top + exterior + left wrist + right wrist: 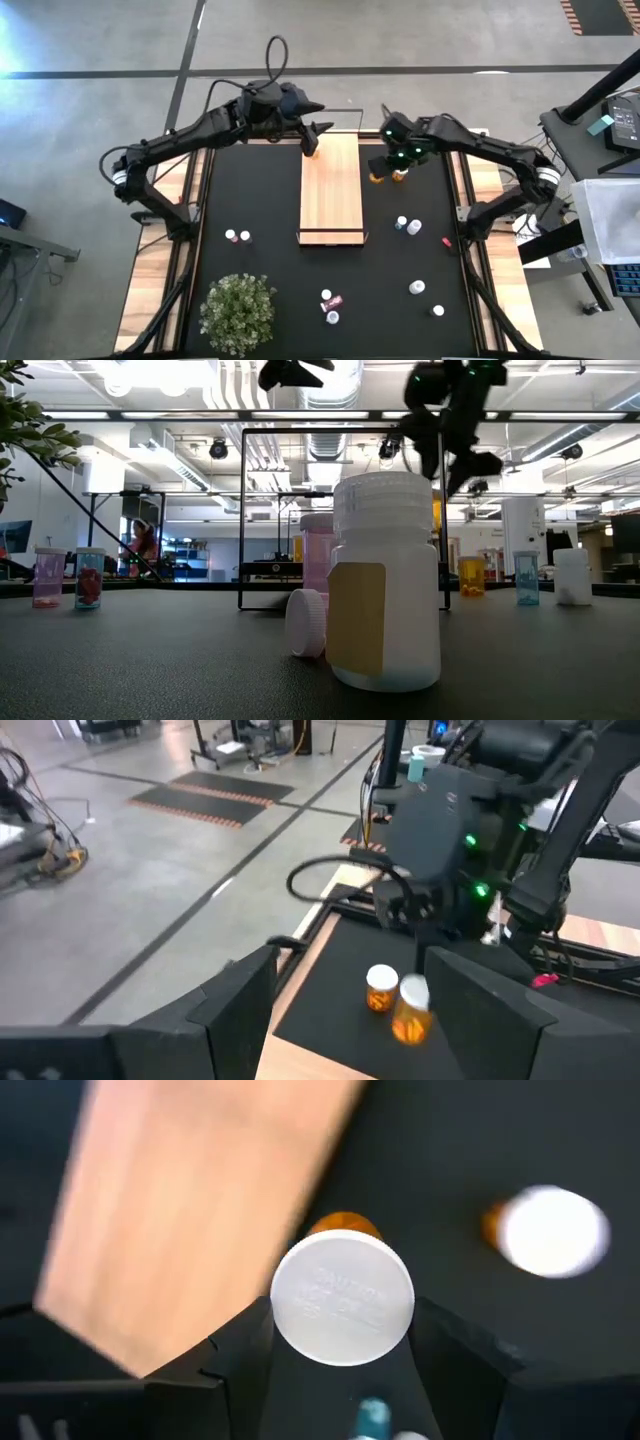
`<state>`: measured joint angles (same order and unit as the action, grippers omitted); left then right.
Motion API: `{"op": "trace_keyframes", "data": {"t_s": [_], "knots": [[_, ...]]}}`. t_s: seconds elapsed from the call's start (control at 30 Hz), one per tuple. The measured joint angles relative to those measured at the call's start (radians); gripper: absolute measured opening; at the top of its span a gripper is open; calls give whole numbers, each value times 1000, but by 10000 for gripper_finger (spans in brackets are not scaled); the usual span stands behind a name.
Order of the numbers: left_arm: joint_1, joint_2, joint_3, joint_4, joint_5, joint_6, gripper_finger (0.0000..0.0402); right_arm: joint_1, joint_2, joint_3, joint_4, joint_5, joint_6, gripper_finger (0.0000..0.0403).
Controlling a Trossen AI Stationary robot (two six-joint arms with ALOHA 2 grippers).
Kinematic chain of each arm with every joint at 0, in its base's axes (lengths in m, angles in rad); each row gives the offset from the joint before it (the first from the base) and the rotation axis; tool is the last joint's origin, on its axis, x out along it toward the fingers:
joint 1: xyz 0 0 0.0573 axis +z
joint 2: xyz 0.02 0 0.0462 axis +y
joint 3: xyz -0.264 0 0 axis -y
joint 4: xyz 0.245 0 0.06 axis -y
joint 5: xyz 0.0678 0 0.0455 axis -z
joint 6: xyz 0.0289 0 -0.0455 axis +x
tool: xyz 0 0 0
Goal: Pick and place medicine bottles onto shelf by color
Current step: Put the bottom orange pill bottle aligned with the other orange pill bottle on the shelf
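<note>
The light wood shelf [331, 190] lies along the middle of the black mat [260, 200]. My right gripper [384, 166] is just off the shelf's far right side, shut on an orange bottle with a white cap [343, 1310]. A second orange bottle [399, 176] stands on the mat beside it and also shows in the right wrist view [553, 1230]. My left gripper [313, 140] hangs open over the shelf's far left corner, where a small orange bottle [311, 153] shows under it. Both orange bottles by the right gripper show in the left wrist view [380, 988]. My right gripper pinches the orange bottle between its two fingers, which stand on either side just under the white cap [343, 1310]. The fingers come from above, pointing down. The bottle is upright, cap up. Whether its base is off the mat, I cannot tell.
Pale bottles stand in pairs on the mat: left of the shelf [237, 237], right of it [408, 225] and near right. At the near middle [329, 306] are three, one lying on its side. A bushy plant [238, 310] stands near left. A small red thing [446, 241] lies at the right.
</note>
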<state>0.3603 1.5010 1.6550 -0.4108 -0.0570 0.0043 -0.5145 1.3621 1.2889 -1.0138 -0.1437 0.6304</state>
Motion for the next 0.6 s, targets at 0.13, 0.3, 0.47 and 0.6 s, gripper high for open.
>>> {"op": "trace_keyframes", "data": {"t_s": [0.13, 0.3, 0.47, 0.6], "knots": [[7, -23, 0, -2, 0, 10, 240, 51, 109, 110, -1, 71, -3, 201], [11, -40, 0, -30, 0, 24, 240, 66, 231, 225, -1, 99, -55, 201], [12, -45, -3, -58, 0, 55, 240, 58, 330, 305, -3, 118, -89, 201], [12, -45, -5, -57, -1, 55, 240, 51, 408, 379, -2, 118, -129, 201]]}}
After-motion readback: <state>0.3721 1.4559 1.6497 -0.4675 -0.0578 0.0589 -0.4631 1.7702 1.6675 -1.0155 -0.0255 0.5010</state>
